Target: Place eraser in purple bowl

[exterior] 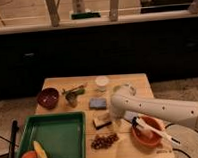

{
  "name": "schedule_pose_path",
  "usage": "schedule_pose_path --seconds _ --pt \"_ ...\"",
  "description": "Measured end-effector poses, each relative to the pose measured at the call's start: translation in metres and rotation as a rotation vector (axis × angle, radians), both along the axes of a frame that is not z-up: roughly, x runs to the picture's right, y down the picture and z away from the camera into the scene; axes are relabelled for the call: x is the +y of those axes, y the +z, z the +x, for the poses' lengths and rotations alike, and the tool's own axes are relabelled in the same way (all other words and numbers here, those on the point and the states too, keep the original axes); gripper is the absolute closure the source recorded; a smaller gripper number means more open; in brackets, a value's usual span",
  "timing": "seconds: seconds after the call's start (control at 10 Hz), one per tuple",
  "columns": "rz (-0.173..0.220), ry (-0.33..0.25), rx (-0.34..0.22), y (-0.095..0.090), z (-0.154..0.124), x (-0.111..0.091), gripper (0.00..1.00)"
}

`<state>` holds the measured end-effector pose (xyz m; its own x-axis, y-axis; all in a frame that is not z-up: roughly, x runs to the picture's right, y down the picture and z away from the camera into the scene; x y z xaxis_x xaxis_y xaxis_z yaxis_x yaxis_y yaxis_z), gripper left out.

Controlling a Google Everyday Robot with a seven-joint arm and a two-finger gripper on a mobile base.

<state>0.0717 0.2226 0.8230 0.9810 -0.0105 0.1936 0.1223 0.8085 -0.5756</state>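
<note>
table (pixel 137 82): light wood
left: purple bowl (pixel 48 97), green tray (pixel 54 121)
middle: pad (pixel 98 103), eraser (pixel 101 121), grapes (pixel 103 141)
right: orange bowl (pixel 143 139)
gripper (pixel 114 115): low over the table, beside the eraser

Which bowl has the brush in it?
The orange bowl, front right, holds the white-handled brush; the purple bowl at far left does not. The pincer is beside the eraser.

The eraser (pixel 101 121), tan over black, lies beside the gripper (pixel 113 116) of the white arm (pixel 162 111). The far-left bowl (pixel 48 97) is dark purple, the near-right bowl (pixel 139 140) orange, the tray (pixel 60 139) green.
</note>
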Motion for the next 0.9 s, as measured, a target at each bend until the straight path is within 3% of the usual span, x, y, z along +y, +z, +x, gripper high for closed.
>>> schedule_pose_path --seconds 0.1,0.4,0.7,0.9 --pt "0.002 -0.055 -0.033 0.002 -0.018 0.001 0.20" --pt "0.001 -0.112 -0.069 0.006 -0.033 0.002 0.22" --pt "0.003 -0.122 -0.078 0.009 -0.035 0.005 0.47" --pt "0.008 -0.121 -0.084 0.008 -0.033 0.005 0.70"
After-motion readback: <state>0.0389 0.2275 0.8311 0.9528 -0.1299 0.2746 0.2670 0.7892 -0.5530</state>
